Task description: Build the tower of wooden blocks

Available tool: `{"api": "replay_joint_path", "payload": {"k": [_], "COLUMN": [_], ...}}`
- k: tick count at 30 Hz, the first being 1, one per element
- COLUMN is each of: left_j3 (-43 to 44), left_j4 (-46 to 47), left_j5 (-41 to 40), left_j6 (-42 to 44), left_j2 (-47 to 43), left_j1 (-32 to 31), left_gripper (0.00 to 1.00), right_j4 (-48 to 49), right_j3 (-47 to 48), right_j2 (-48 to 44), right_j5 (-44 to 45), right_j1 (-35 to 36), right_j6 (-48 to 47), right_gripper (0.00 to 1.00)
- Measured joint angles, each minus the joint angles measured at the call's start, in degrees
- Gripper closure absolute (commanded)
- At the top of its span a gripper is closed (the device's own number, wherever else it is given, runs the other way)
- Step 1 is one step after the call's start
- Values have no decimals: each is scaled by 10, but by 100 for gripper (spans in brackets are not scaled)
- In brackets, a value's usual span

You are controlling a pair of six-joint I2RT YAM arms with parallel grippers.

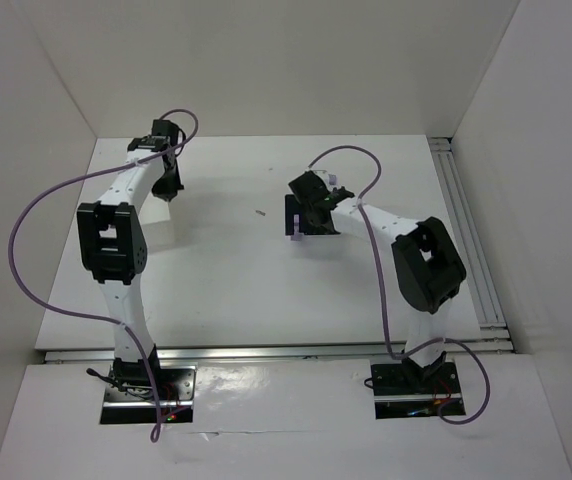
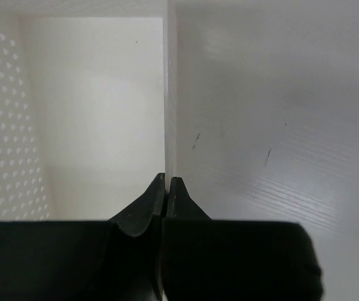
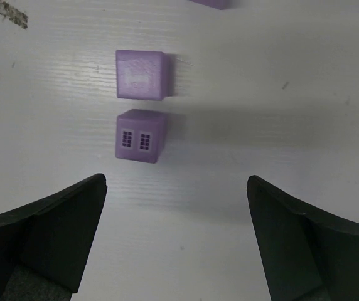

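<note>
Purple blocks [image 3: 140, 75] on table [image 3: 267, 94], left claw [image 2: 167, 182] pinching tray [image 2: 98, 113]

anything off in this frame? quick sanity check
Yes: the left gripper looks pinched on the thin edge of a white panel, away from the blocks. Under the open right gripper, two purple blocks sit side by side with a gap, unstacked. A dark scuff marks the table.

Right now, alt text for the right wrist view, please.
Two light-purple blocks lie slightly apart on the white table, ahead of the open right gripper, left of centre. The nearer block shows a printed window pattern; another purple piece is cut off at the top.
</note>
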Motion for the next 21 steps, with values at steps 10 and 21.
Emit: {"api": "replay_joint_path", "payload": {"k": [10, 21], "left_j3": [0, -48], "left_j4": [-4, -16], "left_j5": [43, 49], "left_j6": [-1, -23], "left_j2": [11, -121], "left_j1": [15, -12], "left_gripper": [2, 0], "right_j4": [28, 33], "right_j3": [49, 62], "right_j2": [82, 93], "right_j5": [-2, 8], "right_j1": [24, 25], "right_j6": [1, 2], "right_gripper": [9, 32]}}
